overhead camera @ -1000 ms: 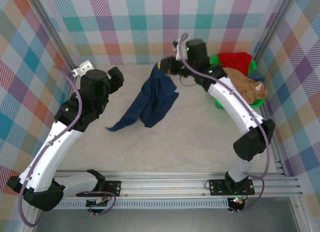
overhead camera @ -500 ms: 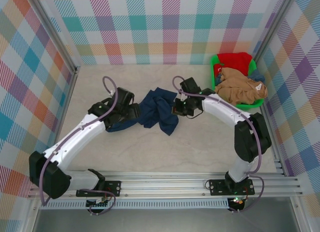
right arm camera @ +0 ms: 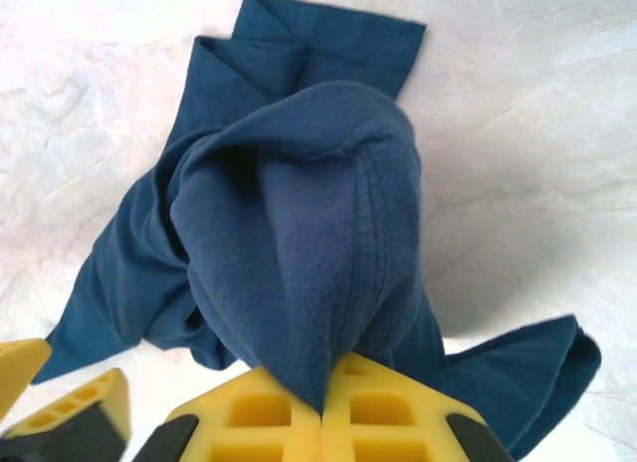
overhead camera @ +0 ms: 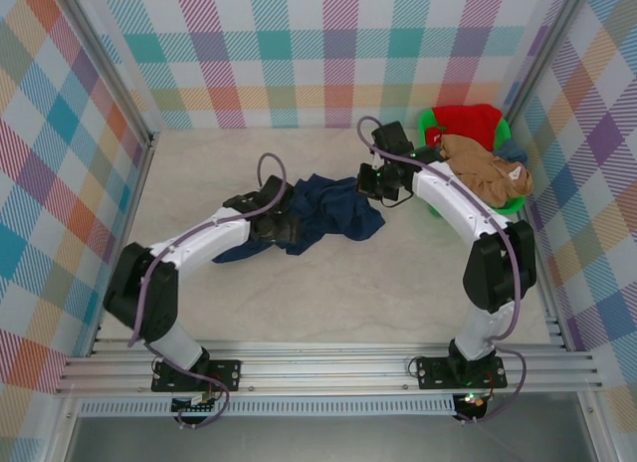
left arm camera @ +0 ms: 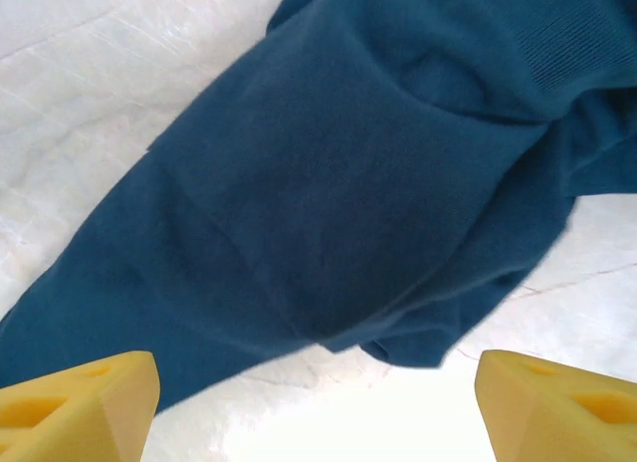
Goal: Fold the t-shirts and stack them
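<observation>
Your top camera looks steeply down from above the near edge of the table (overhead camera: 328, 293), taking in the whole workspace, while both wrist cameras hover close over the navy t-shirt (overhead camera: 333, 211) at the frame's centre, the patch all three views share.

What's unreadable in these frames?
- Top view: navy shirt bunched; its layout hidden by own folds.
- Top view: basket contents buried under tan shirt and red shirt.
- Left wrist view: left gripper fingers cut off by bottom edge; cloth contact unclear.
</observation>
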